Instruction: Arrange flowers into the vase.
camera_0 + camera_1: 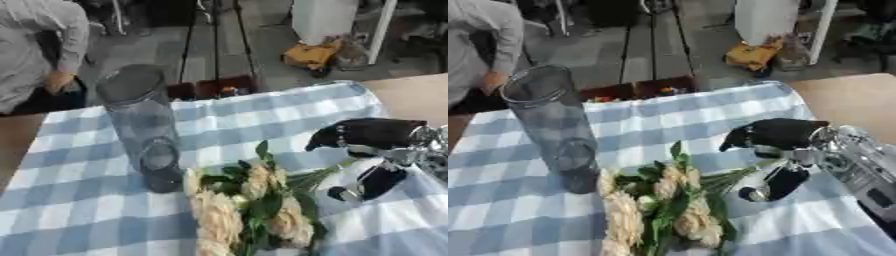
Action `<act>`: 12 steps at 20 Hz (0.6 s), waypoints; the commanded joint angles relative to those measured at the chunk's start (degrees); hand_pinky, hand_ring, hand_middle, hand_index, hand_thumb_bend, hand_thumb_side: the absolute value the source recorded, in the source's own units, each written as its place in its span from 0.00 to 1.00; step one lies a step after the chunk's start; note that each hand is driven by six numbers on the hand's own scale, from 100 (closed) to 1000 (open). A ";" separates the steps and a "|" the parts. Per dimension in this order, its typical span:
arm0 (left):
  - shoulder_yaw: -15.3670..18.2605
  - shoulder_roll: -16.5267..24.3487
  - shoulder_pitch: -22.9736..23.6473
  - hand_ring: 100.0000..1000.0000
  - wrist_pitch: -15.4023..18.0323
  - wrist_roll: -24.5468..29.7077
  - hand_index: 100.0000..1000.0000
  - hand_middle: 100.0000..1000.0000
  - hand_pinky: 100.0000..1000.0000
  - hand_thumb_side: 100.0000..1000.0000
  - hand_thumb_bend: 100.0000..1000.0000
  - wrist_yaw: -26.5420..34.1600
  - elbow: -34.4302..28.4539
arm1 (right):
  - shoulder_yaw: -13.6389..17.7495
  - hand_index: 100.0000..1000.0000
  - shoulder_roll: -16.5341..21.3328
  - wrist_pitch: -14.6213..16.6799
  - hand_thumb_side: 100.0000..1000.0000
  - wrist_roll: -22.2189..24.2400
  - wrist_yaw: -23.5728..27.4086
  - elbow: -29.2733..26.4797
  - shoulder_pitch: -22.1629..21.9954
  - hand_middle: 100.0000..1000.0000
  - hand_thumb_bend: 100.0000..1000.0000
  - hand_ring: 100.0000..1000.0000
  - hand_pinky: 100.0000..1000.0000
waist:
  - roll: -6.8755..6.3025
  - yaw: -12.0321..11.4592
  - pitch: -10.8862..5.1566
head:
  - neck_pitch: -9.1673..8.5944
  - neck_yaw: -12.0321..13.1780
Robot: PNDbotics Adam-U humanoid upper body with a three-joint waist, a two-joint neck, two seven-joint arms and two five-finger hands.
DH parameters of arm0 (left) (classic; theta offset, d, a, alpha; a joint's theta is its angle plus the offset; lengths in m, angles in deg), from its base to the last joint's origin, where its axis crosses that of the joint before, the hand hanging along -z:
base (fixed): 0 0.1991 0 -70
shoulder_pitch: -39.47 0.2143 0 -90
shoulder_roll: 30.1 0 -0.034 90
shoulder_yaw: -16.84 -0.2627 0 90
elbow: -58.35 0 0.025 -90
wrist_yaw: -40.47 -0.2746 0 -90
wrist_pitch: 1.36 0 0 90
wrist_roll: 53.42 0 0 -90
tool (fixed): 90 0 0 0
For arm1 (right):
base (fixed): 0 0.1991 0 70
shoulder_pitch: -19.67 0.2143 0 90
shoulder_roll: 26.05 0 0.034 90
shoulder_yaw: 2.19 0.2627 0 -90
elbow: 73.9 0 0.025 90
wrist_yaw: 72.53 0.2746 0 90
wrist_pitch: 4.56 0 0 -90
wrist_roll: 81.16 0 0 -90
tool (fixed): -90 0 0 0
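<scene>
Flowers [241, 205] lie flat on the checked table [79, 210], just beside the foot of the glass vase [144, 125], none in it yet; arranging not begun; right hand [776, 145] open by the stems beside the vase; stem ends hidden; left hand unseen.

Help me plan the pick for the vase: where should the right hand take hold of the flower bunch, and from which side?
Probably by the green stems, from the right. The flowers lie with blooms toward the near-left, stems pointing at the right hand.
</scene>
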State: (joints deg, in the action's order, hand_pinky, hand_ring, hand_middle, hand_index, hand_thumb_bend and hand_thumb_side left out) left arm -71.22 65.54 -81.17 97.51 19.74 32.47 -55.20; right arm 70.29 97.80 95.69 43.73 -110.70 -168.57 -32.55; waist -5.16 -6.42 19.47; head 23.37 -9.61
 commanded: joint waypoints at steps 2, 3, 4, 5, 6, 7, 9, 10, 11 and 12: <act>0.03 0.53 -0.85 0.99 -0.24 -0.09 1.00 1.00 0.67 1.00 0.08 0.40 -1.04 | -0.10 0.91 0.06 0.20 0.34 -1.84 0.12 1.47 0.84 0.82 0.35 0.86 0.90 | 0.07 -0.25 -0.90 | 0.93 -0.61; 0.01 0.48 -0.87 0.99 -0.26 -0.10 1.00 1.00 0.67 1.00 0.08 0.45 -1.04 | -0.30 0.90 -0.26 0.31 0.34 -2.11 0.12 2.05 1.06 0.82 0.35 0.85 0.90 | 0.03 -0.39 -0.87 | 1.44 -0.87; -0.01 0.42 -0.88 0.99 -0.26 -0.09 1.00 1.00 0.67 1.00 0.08 0.49 -1.04 | -0.51 0.90 -0.60 0.38 0.33 -2.33 -0.13 2.73 1.38 0.81 0.35 0.85 0.90 | 0.01 -0.51 -0.84 | 1.77 -1.07; -0.02 0.38 -0.88 0.99 -0.25 -0.09 1.00 1.00 0.67 1.00 0.08 0.53 -1.04 | -0.71 0.90 -0.91 0.49 0.33 -2.53 -0.36 3.35 1.66 0.81 0.35 0.84 0.90 | -0.02 -0.60 -0.81 | 1.96 -1.21; -0.05 0.32 -0.88 0.99 -0.27 -0.05 1.00 1.00 0.67 1.00 0.06 0.58 -1.04 | -0.94 0.90 -1.24 0.60 0.32 -2.61 -0.64 4.10 1.97 0.81 0.35 0.84 0.89 | -0.04 -0.70 -0.77 | 2.15 -1.38; -0.08 0.28 -0.88 0.99 -0.29 -0.01 1.00 1.00 0.67 1.00 0.06 0.64 -1.04 | -1.17 0.90 -1.57 0.79 0.32 -2.65 -0.95 4.93 2.31 0.81 0.35 0.84 0.89 | -0.06 -0.76 -0.74 | 2.26 -1.49; -0.16 0.18 -0.92 0.99 -0.27 0.11 1.00 1.00 0.65 1.00 0.03 0.82 -1.04 | -1.47 0.89 -2.18 1.15 0.31 -2.78 -1.63 6.72 2.86 0.81 0.35 0.84 0.90 | -0.11 -0.92 -0.65 | 2.43 -1.82; -0.19 0.13 -0.94 0.99 -0.24 0.17 1.00 1.00 0.65 1.00 0.02 0.95 -1.04 | -1.55 0.89 -2.50 1.34 0.31 -2.91 -2.01 7.66 3.15 0.81 0.34 0.84 0.90 | -0.15 -1.00 -0.60 | 2.49 -1.94; -0.21 0.10 -0.95 0.99 -0.22 0.23 1.00 1.00 0.65 1.00 0.02 1.05 -1.04 | -1.59 0.89 -2.77 1.58 0.31 -3.08 -2.37 8.48 3.40 0.81 0.34 0.84 0.90 | -0.17 -1.06 -0.56 | 2.50 -2.01; -0.21 0.07 -0.95 0.99 -0.21 0.27 1.00 1.00 0.65 1.00 0.01 1.15 -1.04 | -1.54 0.89 -3.03 1.78 0.31 -3.33 -2.71 9.22 3.65 0.81 0.34 0.85 0.90 | -0.22 -1.12 -0.50 | 2.52 -2.08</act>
State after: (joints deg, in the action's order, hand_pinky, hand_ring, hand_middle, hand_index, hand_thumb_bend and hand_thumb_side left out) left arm -71.55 64.87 -81.29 97.26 19.84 33.31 -55.20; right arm 68.35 94.01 97.15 40.69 -112.74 -159.95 -30.01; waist -5.55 -7.48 19.96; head 25.60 -11.43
